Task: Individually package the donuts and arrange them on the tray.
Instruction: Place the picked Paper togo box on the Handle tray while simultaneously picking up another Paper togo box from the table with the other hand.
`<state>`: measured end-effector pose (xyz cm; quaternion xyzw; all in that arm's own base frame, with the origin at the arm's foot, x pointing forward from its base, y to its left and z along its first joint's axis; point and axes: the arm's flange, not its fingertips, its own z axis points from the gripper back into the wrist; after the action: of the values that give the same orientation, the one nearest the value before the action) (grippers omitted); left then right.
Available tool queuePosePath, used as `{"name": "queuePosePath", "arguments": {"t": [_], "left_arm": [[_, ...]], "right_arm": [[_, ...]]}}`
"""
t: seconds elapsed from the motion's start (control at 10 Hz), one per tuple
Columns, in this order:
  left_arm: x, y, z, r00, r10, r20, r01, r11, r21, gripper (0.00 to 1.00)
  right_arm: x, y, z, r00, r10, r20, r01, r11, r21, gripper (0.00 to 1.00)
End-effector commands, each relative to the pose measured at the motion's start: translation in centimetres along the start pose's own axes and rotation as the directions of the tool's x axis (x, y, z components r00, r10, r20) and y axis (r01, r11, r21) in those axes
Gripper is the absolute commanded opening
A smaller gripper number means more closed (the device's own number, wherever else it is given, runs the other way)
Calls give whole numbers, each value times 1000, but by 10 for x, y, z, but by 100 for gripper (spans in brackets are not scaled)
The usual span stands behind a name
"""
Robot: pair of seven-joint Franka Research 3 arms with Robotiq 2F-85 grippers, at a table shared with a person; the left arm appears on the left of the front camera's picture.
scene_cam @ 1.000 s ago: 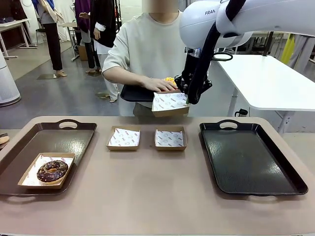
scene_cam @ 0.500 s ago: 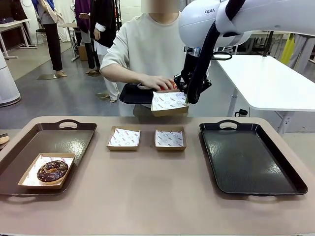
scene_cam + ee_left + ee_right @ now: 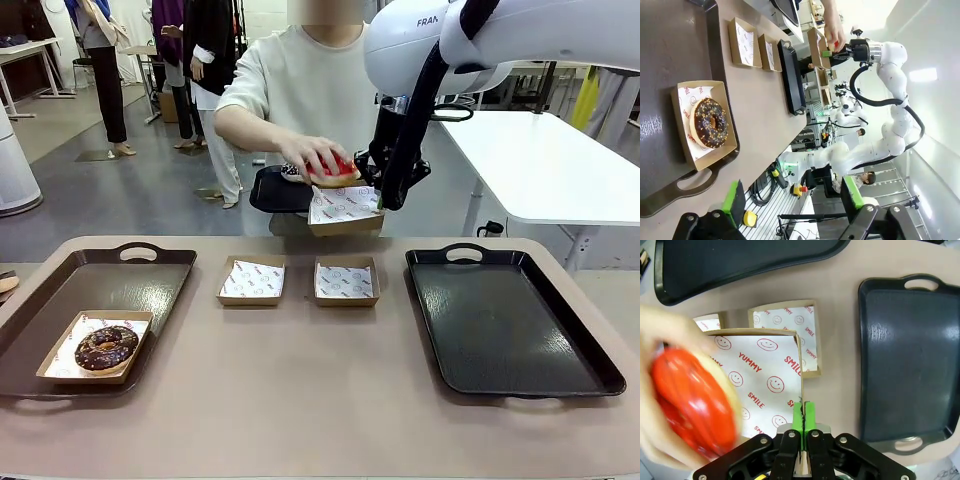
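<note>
The right pincer (image 3: 379, 204) is clamping the right wall of a paper-lined box (image 3: 343, 212), its green pads (image 3: 809, 412) pressing tight on the cardboard. It is holding the box up in the air toward the far edge of the tabletop (image 3: 300, 400). The person's hand (image 3: 312, 155) is holding the red donut (image 3: 338, 170) just above the box's open top, close beside the pincer on its left. Whether the donut is touching the paper lining I cannot tell. In the right wrist view the red donut (image 3: 690, 405) is showing blurred over the box's left part, across from the wall that the pads are pinching. A dark tray (image 3: 272, 192) is hanging in the air just left of the box.

The left pincer (image 3: 792, 192) is hanging with its jaws wide apart and nothing between them, off the near end of the left tray (image 3: 150, 285). The chocolate sprinkled donut (image 3: 105, 347) is lying in its own box (image 3: 60, 365) on that tray, toward the tabletop's near-left corner and well apart from the right pincer. Two more lined boxes (image 3: 252, 281) are sitting side by side near the middle of the far edge. The right tray (image 3: 510, 320) is lying along the right edge.
</note>
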<state>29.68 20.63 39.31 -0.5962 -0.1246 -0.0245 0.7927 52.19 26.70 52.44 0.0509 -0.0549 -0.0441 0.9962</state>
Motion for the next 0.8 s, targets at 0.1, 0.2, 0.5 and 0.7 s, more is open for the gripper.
{"name": "queuePosePath", "arguments": {"t": [0.1, 0.2, 0.5, 0.7], "left_arm": [[-1, -2, 0, 1000, 0, 9, 0, 1000, -16, 100], [-1, -2, 0, 1000, 0, 9, 0, 1000, -16, 100], [-1, -2, 0, 1000, 0, 9, 0, 1000, -16, 100], [-1, -2, 0, 1000, 0, 9, 0, 1000, -16, 100]], "right_arm": [[-2, -1, -1, 1000, -6, 8, 6, 1000, 13, 0], [-2, -1, -1, 1000, -6, 8, 6, 1000, 13, 0], [-2, -1, -1, 1000, -6, 8, 6, 1000, 13, 0], [-2, -1, -1, 1000, -6, 8, 6, 1000, 13, 0]]}}
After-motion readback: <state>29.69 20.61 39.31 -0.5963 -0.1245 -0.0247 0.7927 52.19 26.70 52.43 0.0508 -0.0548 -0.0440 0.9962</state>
